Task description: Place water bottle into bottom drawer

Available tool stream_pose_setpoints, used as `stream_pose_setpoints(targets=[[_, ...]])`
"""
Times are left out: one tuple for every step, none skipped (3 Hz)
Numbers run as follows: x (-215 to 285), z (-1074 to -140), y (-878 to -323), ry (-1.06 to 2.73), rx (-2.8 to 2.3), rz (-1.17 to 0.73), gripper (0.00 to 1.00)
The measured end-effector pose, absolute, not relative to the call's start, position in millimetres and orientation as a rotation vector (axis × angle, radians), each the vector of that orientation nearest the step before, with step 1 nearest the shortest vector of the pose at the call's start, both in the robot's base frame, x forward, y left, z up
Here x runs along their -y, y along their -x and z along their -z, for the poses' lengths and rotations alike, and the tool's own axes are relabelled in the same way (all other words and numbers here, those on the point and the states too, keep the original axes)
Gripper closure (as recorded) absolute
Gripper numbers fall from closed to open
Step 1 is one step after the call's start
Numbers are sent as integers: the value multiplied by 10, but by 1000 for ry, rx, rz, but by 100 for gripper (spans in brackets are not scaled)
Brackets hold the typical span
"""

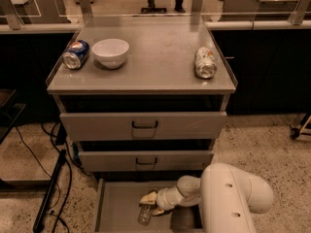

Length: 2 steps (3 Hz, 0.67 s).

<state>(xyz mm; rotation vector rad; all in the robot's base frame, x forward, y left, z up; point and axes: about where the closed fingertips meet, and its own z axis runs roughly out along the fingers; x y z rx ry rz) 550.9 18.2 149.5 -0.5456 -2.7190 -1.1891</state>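
The water bottle (145, 214), small and clear, rests low inside the pulled-out bottom drawer (116, 208), on its grey floor. My gripper (151, 204) reaches into the drawer from the right on its white arm. Its pale fingers (148, 197) are open at the bottle's upper end. The bottle's lower end points toward the drawer's front. The arm's big white elbow (233, 198) hides the right part of the drawer.
On the cabinet top (146, 76) lie a blue Pepsi can (76, 54), a white bowl (111, 52) and a silver can (205, 62) on its side. The two upper drawers (144, 125) stand slightly out. Cables and a dark stand (51, 193) are on the floor at left.
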Motion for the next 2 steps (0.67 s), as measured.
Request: stream_pose_setpoints(targets=[[-184,-1494,-5507,545,2719,1189,0],[-184,-1494,-5506,545,2719,1189,0]])
